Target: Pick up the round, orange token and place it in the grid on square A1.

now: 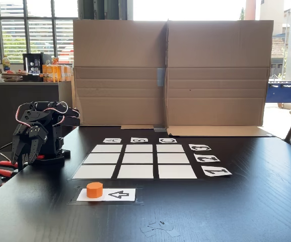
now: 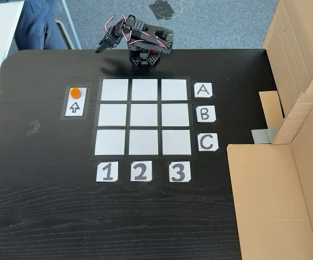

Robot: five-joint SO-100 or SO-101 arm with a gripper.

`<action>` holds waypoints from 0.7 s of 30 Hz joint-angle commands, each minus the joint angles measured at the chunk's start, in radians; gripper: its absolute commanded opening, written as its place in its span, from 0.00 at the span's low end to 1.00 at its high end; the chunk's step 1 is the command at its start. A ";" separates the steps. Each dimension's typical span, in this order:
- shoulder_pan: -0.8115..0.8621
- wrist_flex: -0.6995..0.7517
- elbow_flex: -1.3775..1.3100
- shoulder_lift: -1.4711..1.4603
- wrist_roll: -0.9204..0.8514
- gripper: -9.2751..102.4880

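From my feed, the black wood-grain table [image 1: 246, 212] stood in bright daylight. A cardboard screen [image 1: 170, 75] rose along its far edge. Behind it on the left I saw blinds over windows [image 1: 29, 30] and a dark counter [image 1: 19, 101]. The floor [image 2: 216, 21] was grey-blue carpet.

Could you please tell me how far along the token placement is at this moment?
Nothing looks done yet. The orange token sits on the white arrow card, outside the grid. The gripper hangs folded by the arm's base, holding nothing; its fingers are partly parted. Reaching, grasping and placing on square A1 all remain.
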 commanded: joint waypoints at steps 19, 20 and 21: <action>0.049 -0.005 -0.291 -0.356 -0.064 0.27; 0.049 -0.003 -0.328 -0.391 -0.064 0.27; 0.048 -0.003 -0.364 -0.428 -0.064 0.28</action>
